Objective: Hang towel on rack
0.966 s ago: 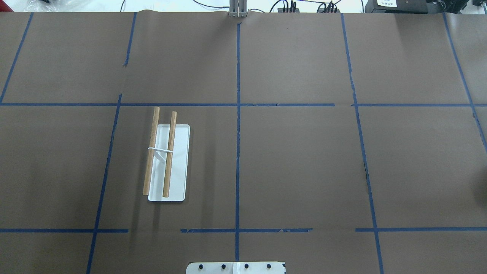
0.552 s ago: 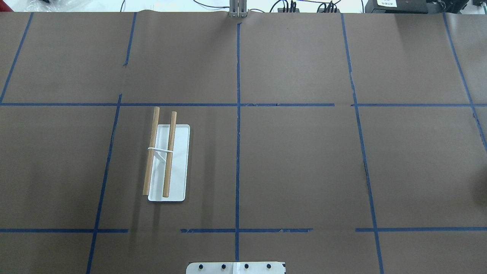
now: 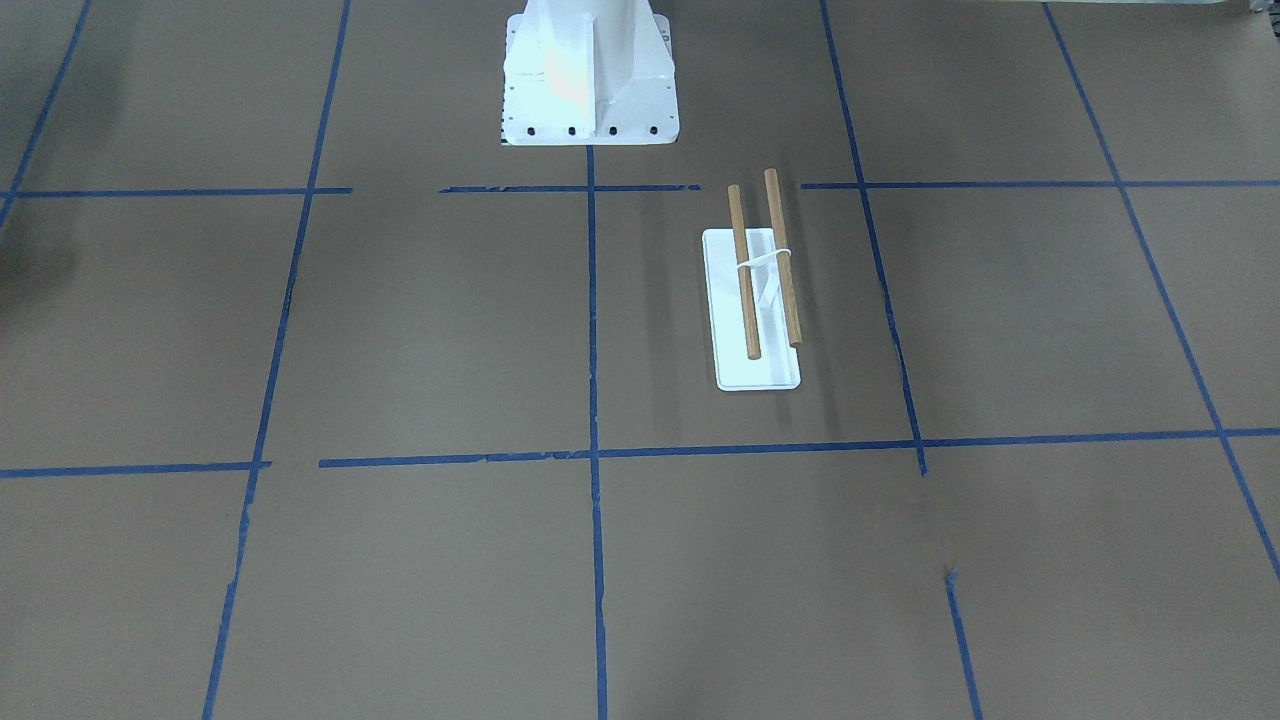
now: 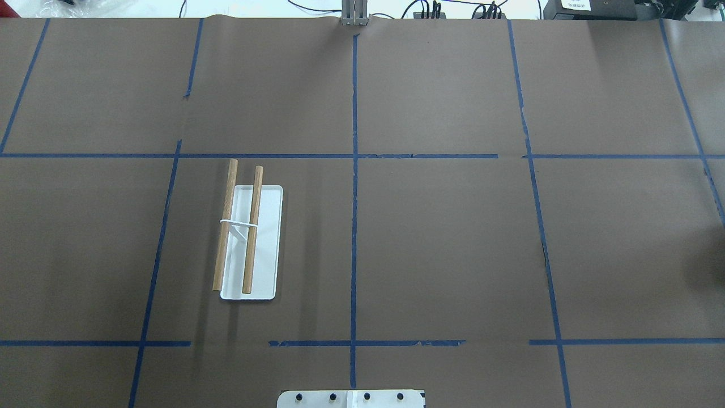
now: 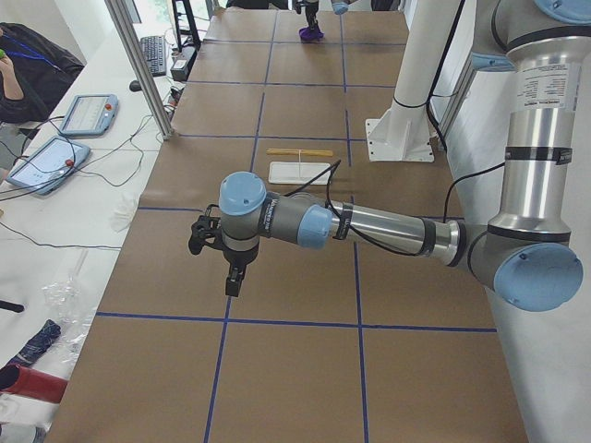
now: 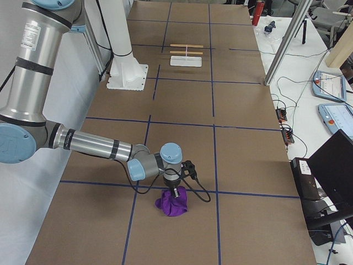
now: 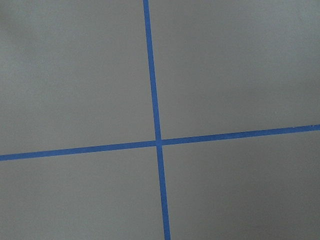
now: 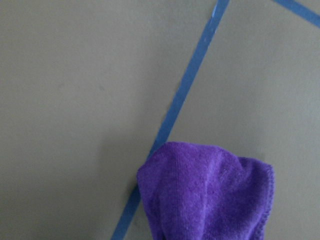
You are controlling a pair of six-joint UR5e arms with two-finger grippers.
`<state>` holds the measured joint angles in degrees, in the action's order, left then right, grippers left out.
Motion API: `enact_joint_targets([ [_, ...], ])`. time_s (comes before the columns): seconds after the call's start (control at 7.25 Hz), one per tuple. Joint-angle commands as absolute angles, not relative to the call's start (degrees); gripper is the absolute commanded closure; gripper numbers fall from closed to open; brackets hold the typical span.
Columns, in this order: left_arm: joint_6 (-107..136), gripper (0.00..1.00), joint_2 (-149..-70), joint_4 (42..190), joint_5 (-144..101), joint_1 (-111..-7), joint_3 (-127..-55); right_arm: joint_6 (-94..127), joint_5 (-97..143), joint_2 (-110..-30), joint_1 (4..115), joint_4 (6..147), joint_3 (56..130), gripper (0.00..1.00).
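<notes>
- Found nothing moved in the overhead view since a second ago; same spot, same heading for the rack (image 4: 264, 249).
- Logged the table (image 4: 453, 238): brown paper cover, blue tape grid.
- Sighted the left arm (image 5: 388, 226) stretched out low toward the table's end on the robot's left, and the right arm (image 6: 94, 144) likewise toward the opposite end.
- Noted the white pedestal (image 3: 588, 70) at the middle of the robot-side edge.
- Placed the rack on the robot's left of the centre tape line (image 4: 354, 226), about midway between the robot-side edge and the operators' edge, well apart from both arms. Two wooden rods (image 4: 225, 226), parallel, running from one of those edges toward the other.
- Spotted the towel (image 6: 172, 203): purple, crumpled in a heap on the paper near the right-hand end, touching a tape line, far from the rack.
- Saw the right gripper (image 6: 175, 191) pointing down right at the top of the heap; cannot tell whether spread or pinching cloth.
- Saw the left gripper (image 5: 235, 280) hanging above bare paper near the left-hand end; cannot tell whether spread or pressed together.
</notes>
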<state>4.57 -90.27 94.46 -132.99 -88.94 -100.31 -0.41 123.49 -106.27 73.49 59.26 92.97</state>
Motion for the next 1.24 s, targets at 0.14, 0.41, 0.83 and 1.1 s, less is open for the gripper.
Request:
enact_joint_targets([
  [0.14,4.57,0.00,-92.36,97.36,-132.98,-88.94,-101.51,4.18,122.79,-96.99,79.45,59.41,100.19,1.00],
  [0.41,10.49,0.00,-94.73,113.39,-132.89,-88.34,-101.07,24.50,123.22,-85.13,77.63,58.89,100.55,1.00],
  [0.83,40.67,0.00,-100.00,135.35,-128.44,-77.37,-99.33,46.34,122.00,-70.97,69.72,58.62,101.51,1.00],
  [1.1,61.51,0.00,-104.65,142.37,-125.78,-72.36,-98.88,56.20,111.95,-66.99,59.13,58.71,109.38,1.00],
])
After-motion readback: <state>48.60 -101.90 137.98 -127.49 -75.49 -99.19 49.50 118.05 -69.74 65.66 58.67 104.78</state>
